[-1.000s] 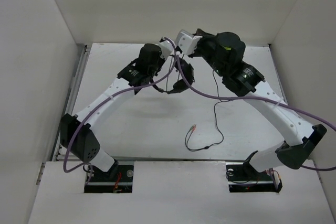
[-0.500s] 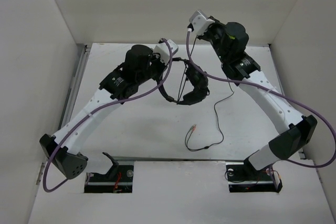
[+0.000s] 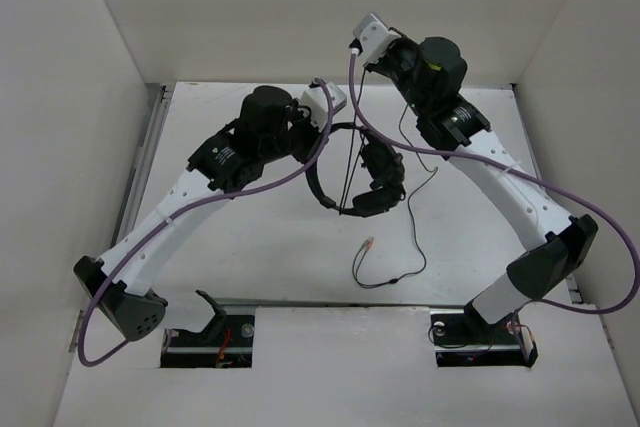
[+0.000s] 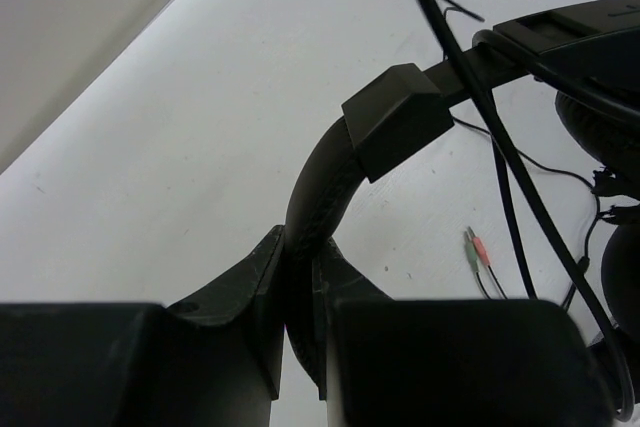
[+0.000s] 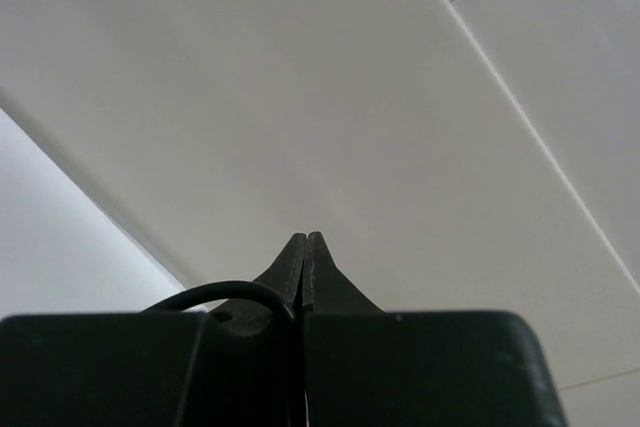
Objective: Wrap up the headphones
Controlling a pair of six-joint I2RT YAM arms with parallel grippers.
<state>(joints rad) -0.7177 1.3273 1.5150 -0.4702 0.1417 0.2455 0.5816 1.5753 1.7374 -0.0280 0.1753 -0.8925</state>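
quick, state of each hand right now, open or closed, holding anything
left hand: closed, holding the headphones' headband
right hand: closed, pinching the thin headphone cable

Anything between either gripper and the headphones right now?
Nothing visible. The left gripper is shut on the thin headband of the small black over-ear headset; the right gripper pinches its long thin black cable.
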